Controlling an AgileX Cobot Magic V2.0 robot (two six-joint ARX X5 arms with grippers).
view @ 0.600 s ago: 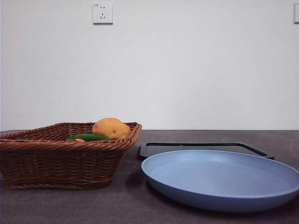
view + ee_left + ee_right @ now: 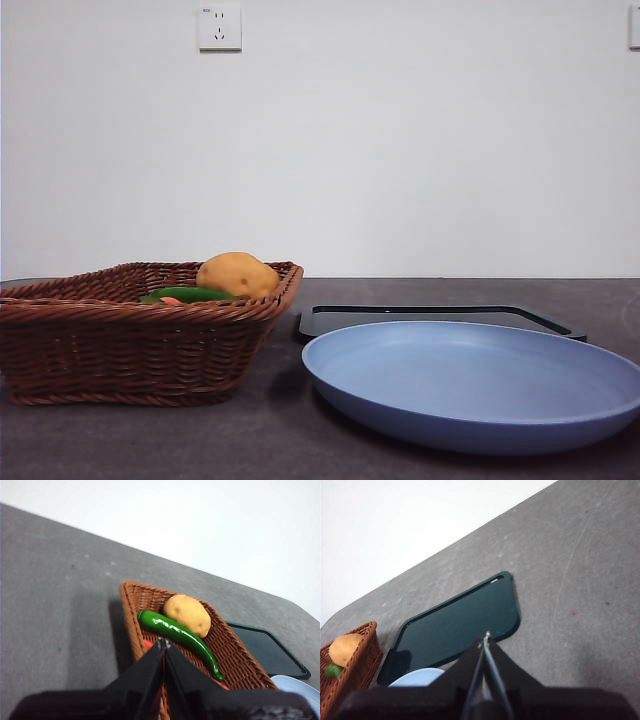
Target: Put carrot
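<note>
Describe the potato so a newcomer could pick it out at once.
Find the brown wicker basket left of the blue plate. Inside it lies the potato, rounded and yellow-brown, unlike the long glossy green pepper touching it.

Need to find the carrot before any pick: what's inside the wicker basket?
The basket holds a potato and a long green pepper. Only orange-red slivers of the carrot show beneath the pepper; most of it is covered.
</note>
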